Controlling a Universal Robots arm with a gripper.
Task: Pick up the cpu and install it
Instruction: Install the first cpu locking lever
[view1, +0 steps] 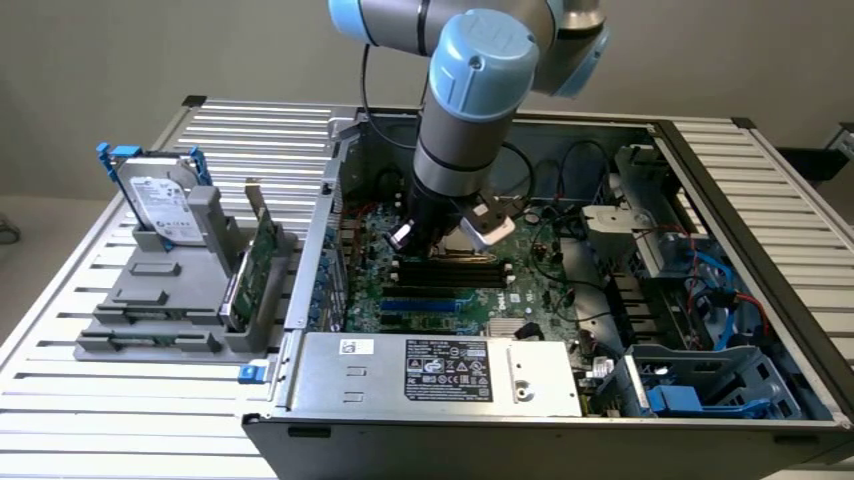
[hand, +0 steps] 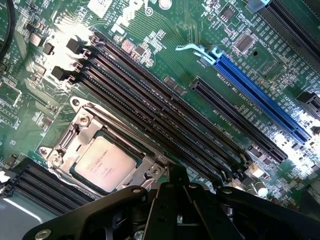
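The cpu (hand: 104, 164) already sits in its socket on the motherboard (hand: 165, 47), its silver-grey top lying flat and square inside the metal retention frame (hand: 75, 131), so the placing part of the work looks done. Whether the frame is fully latched down cannot be told from these pictures. The pincer (hand: 175, 182) hangs low over the board just beside the socket, its dark fingers closed together with nothing between them; it holds no chip and seems not to touch the cpu. In the exterior view the arm (view1: 461, 110) reaches straight down into the open computer case (view1: 721, 160), which lies on its side on the slatted table (view1: 80, 400). Close around the socket run the long black memory slots (hand: 165, 117), and further off a blue expansion slot (hand: 260, 97); both lie near enough that any sideways move of the pincer would need care. Towards the near edge of the case sits the power supply (view1: 441, 375) with its label, and drive bays and blue cables crowd the exterior view's right. Outside the case, on the exterior view's left, a grey holder (view1: 167, 300) carries a hard drive (view1: 160, 205) with blue brackets and an upright green circuit card (view1: 254, 265), well apart from the work.
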